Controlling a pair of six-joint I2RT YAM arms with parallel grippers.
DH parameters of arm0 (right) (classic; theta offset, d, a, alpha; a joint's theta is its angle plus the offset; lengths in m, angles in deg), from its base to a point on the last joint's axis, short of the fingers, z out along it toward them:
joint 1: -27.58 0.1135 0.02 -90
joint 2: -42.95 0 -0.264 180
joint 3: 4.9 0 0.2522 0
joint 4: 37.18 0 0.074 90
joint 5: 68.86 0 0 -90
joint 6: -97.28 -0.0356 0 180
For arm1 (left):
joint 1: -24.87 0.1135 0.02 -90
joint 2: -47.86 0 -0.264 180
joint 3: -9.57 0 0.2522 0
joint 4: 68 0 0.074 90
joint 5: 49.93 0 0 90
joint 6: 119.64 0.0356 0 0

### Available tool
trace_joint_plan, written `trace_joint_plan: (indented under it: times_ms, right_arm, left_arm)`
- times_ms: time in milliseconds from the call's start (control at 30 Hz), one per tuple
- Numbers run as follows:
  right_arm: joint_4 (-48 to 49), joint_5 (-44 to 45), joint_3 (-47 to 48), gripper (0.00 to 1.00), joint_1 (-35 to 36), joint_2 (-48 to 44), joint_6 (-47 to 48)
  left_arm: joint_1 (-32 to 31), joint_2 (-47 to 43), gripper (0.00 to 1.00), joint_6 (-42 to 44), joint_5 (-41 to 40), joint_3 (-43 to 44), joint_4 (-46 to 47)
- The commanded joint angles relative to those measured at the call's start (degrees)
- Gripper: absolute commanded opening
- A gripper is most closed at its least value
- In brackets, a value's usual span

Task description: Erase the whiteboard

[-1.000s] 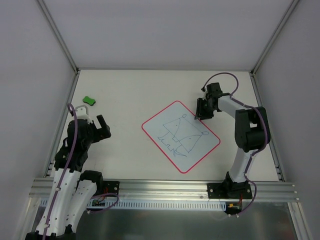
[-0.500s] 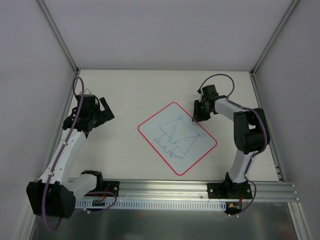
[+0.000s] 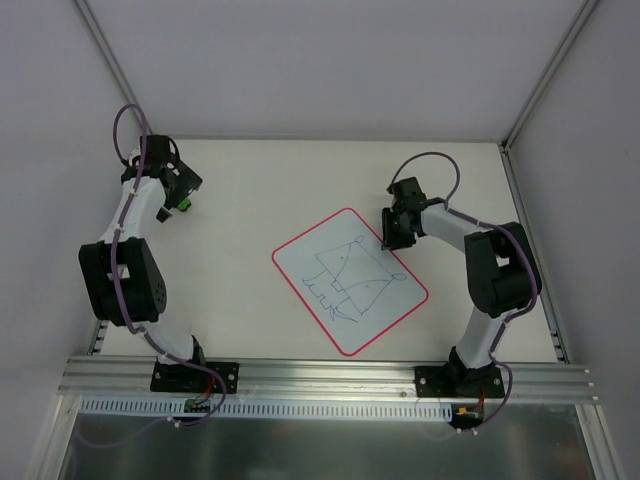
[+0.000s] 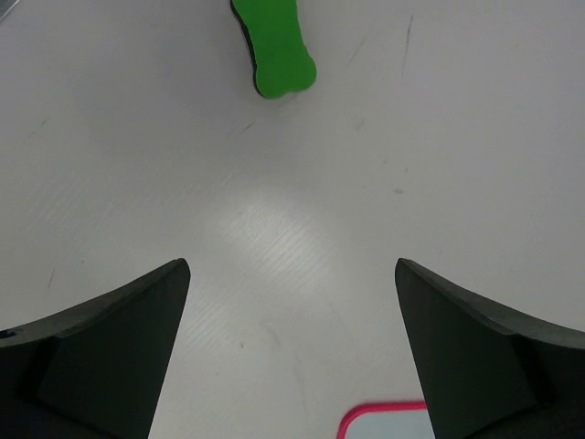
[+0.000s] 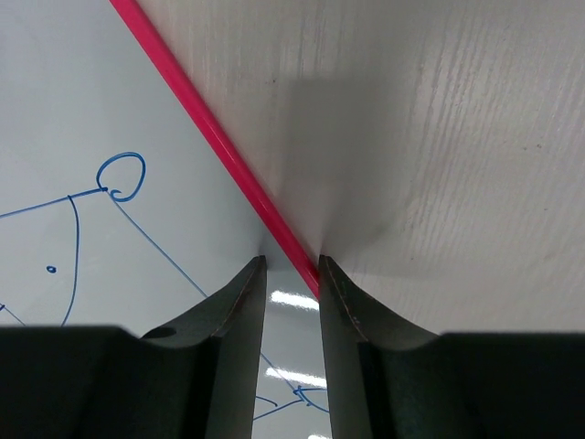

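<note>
Worktop (image 3: 250, 190): pale and flat, and it carries everything in play.
Whiteboard (image 3: 330, 245): lies flat just right of centre, between the two arms. It is turned like a diamond, with one corner pointing to the far wall and one back toward the bases. Its long axis runs from far-left to near-right in the overhead view.
Right arm (image 3: 497, 270): rises from its base at the near right and bends sharply at the elbow. The forearm reaches inward and left to the board's far-right edge.
Left arm (image 3: 122, 285): folds up from its near-left base, then stretches long toward the far-left corner of the worktop.
Left hand (image 4: 291, 283): released, with the fingers (image 4: 110, 357) spread wide over bare worktop. A red corner of the board peeks in at the bottom of the left wrist view.
Right hand (image 5: 292, 267): drawn in narrow and pointing down at the board's far-right edge. The red border (image 5: 210, 137) runs straight into the slit between the fingers (image 5: 233, 329). I cannot tell whether they pinch it or only straddle it.
Blue drawing (image 3: 345, 275): thin lines cover the middle of the board, and a small loop shows in the right wrist view.
Green eraser (image 4: 272, 46): small, lying on the worktop ahead of the left fingers and apart from them, well away from the board.
</note>
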Motion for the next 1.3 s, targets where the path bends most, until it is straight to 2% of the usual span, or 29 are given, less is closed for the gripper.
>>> trace_joint_plan:
  times_ms: [0,267,467,800,1267]
  right_arm:
    - [-2.58,1.15,-1.12,0.33,2.05,-3.15,-1.27]
    - [-2.58,0.28,-1.82,0.33,2.84,-4.82,-0.38]
    - [-2.58,-0.43,-2.35,0.34,3.63,-6.05,-0.47]
    - [-2.49,-0.52,-2.87,0.34,4.77,-6.32,-0.39]
    - [-2.49,-0.08,-3.67,0.34,5.13,-6.14,-0.39]
  left_arm:
    - [2.55,6.44,0.97,-4.6,-0.6,5.74,0.02]
    - [5.19,21.28,0.96,-5.3,-2.88,16.82,0.11]
    - [6.25,28.68,0.89,-6.36,-1.12,22.45,0.02]
    - [6.42,33.34,0.74,-6.1,-2.27,25.62,0.02]
    - [7.3,37.04,0.64,-7.15,-1.21,27.37,-0.07]
